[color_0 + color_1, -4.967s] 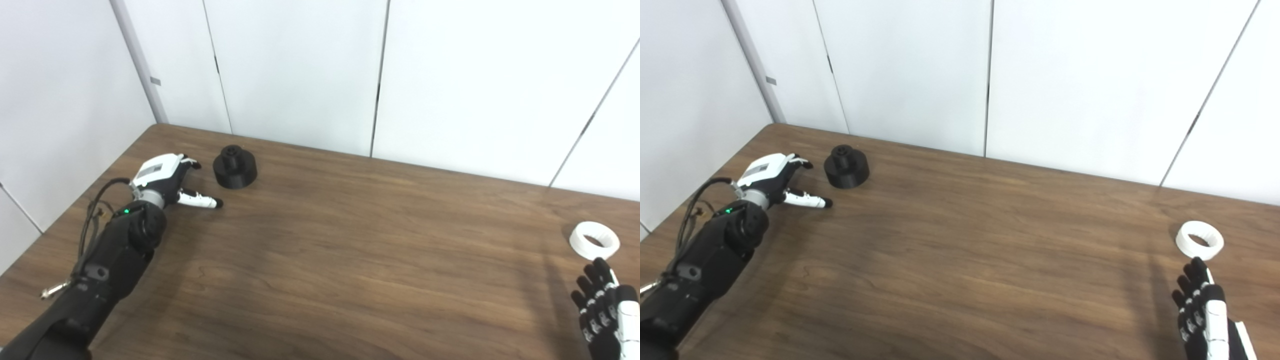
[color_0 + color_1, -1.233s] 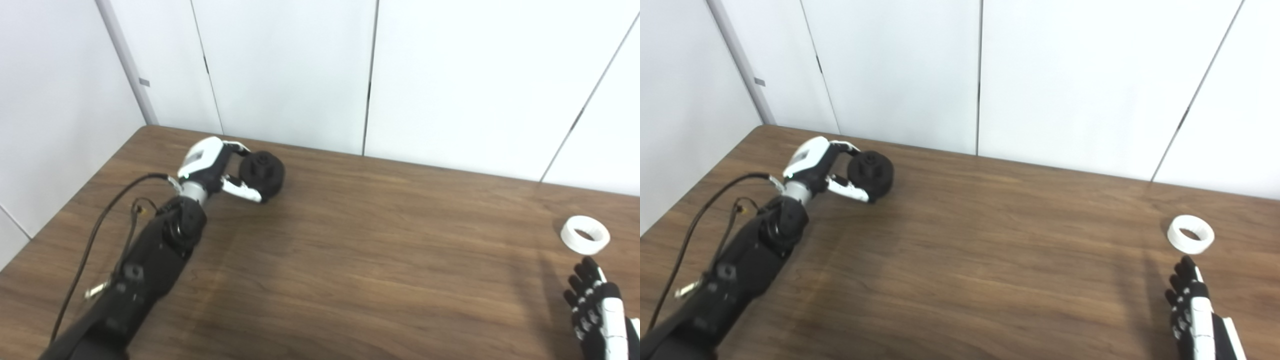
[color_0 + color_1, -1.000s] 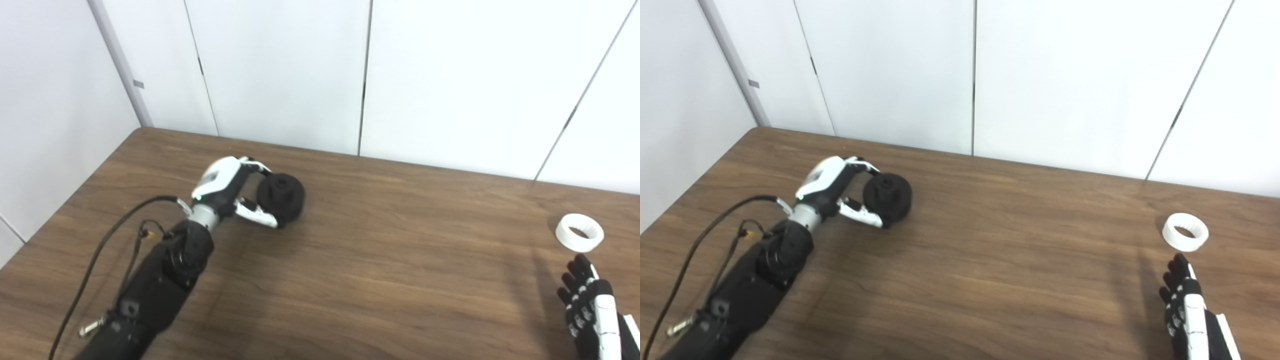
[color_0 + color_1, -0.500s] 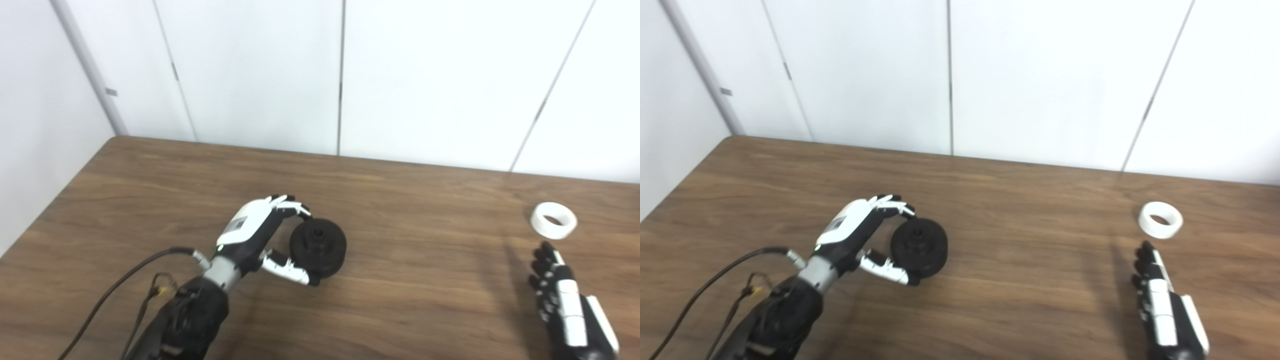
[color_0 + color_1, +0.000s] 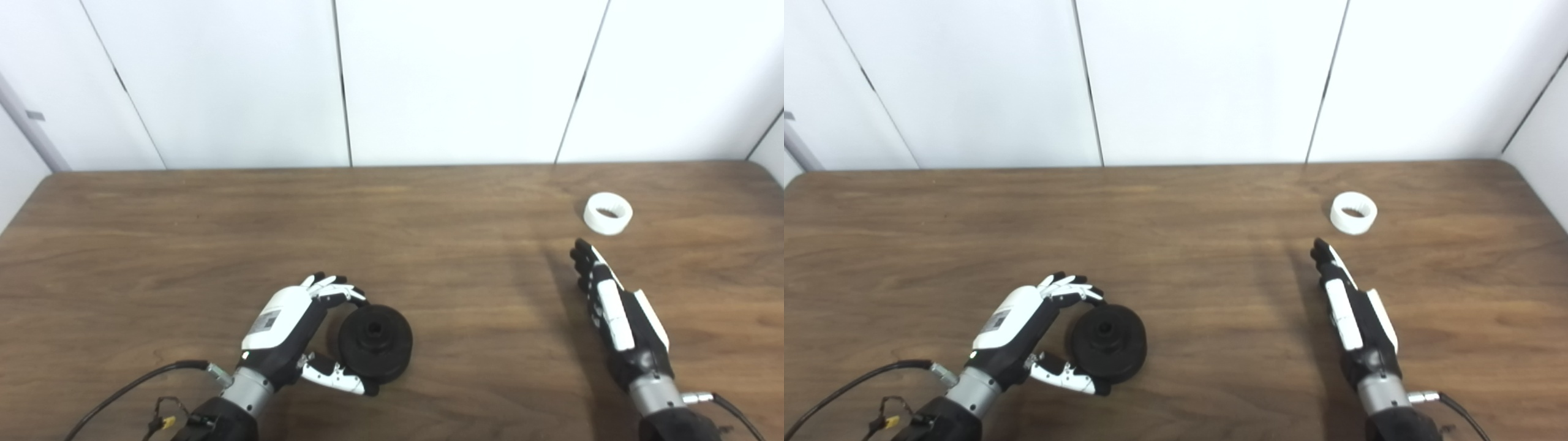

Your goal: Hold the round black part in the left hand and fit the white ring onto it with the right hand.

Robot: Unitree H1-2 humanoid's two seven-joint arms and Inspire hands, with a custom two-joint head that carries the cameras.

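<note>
At the near left of the table (image 5: 184, 245), the left hand (image 5: 288, 337) grips the round black part (image 5: 375, 342): its fingers (image 5: 334, 293) curl around the part's far side and its thumb (image 5: 334, 378) presses against the near side, so the part is clasped between them. The part is about level, its flat face with a raised central hub turned upward. Whether its lower rim touches the wood or hangs just clear of it cannot be told. A black cable (image 5: 131, 389) runs from the left wrist to the near edge of the view.

At the near right, the right hand (image 5: 1350, 309) hovers stretched out, palm turned inward, fingers straight and close together, pointing away toward the far side. It grasps nothing, and its fingertips are apart from every object.

Farther back on the right, just beyond and slightly right of those fingertips, the white ring (image 5: 1354, 212) lies flat on the wood with its opening facing up. It is well apart from the black part, which sits across the table to the left.

Beyond the table's far edge stand plain white wall panels (image 5: 459, 79) divided by dark vertical seams.
</note>
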